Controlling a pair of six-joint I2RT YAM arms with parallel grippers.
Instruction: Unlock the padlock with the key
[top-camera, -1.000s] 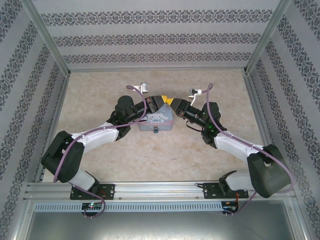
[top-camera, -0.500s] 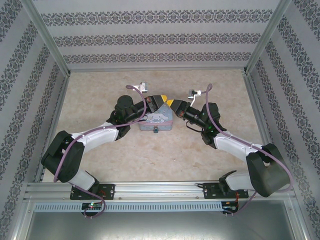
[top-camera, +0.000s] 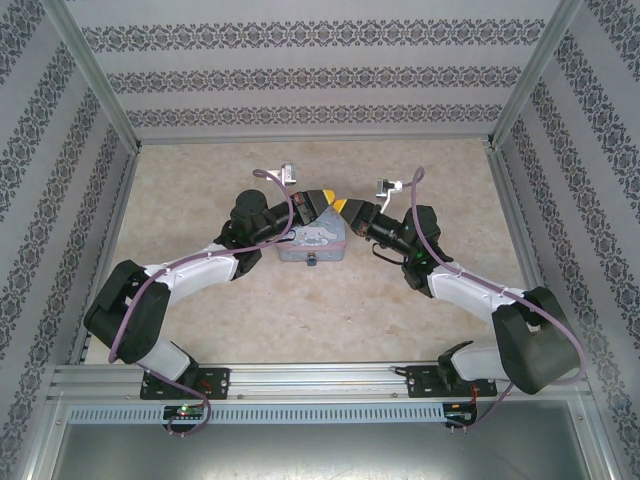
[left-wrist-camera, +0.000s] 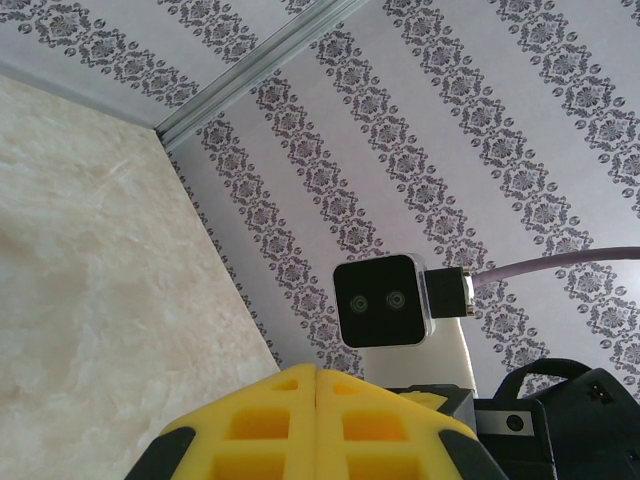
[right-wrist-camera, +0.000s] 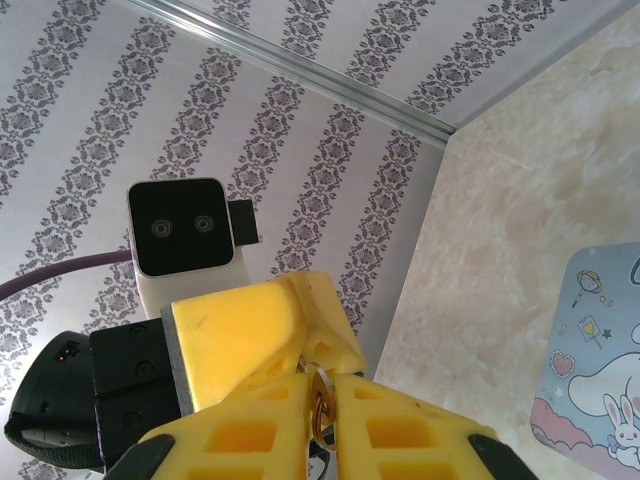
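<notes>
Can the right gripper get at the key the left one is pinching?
Probably: the right gripper sits right beside the key in the left gripper, nothing between, and its fingers are slightly open.

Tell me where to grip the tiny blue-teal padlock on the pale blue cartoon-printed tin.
Take the padlock by its body, pinching across its width, coming from the near side: it sits at the middle of the tin's near edge, facing the arm bases. Probably use the right gripper, since the left gripper is shut on the small silvery key.
</notes>
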